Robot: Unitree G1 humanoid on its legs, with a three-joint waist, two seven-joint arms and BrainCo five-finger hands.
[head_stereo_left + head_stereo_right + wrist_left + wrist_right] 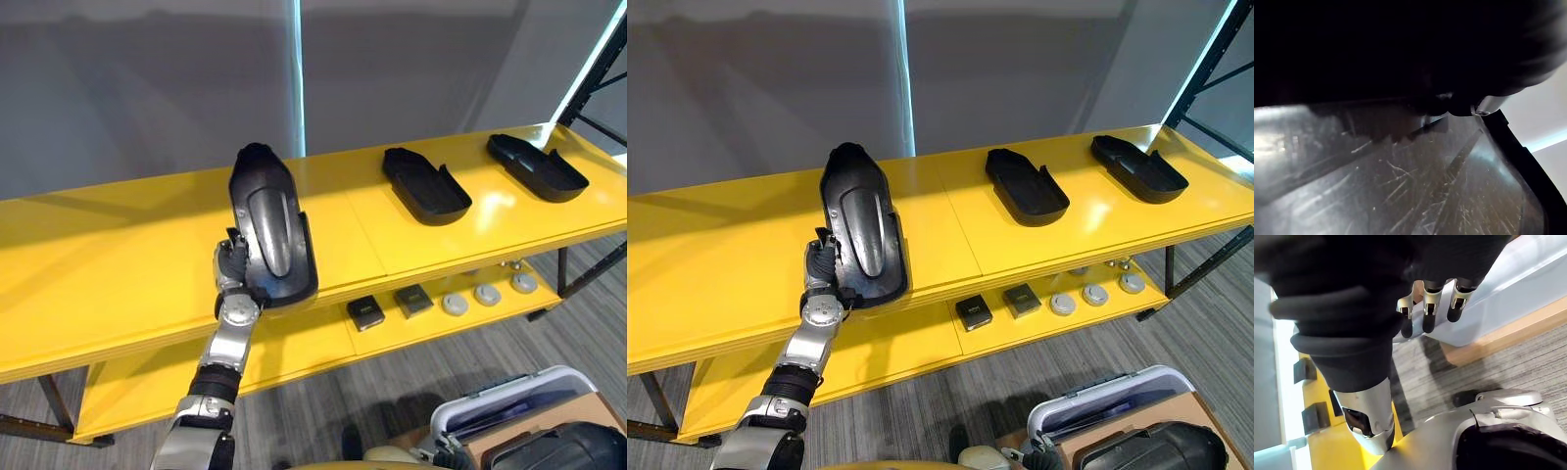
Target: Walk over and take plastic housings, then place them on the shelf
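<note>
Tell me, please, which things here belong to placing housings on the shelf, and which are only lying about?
Job: left hand; the black housing it touches; middle housing and right housing, already placed; yellow shelf.
Lying about: two dark square blocks and three grey discs on the lower level; right hand, open, unused.

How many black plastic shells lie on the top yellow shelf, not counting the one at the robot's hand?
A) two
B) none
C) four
A. Besides the housing at the left hand, a middle housing and a far-right housing lie on the yellow top shelf, apart from each other.
</note>
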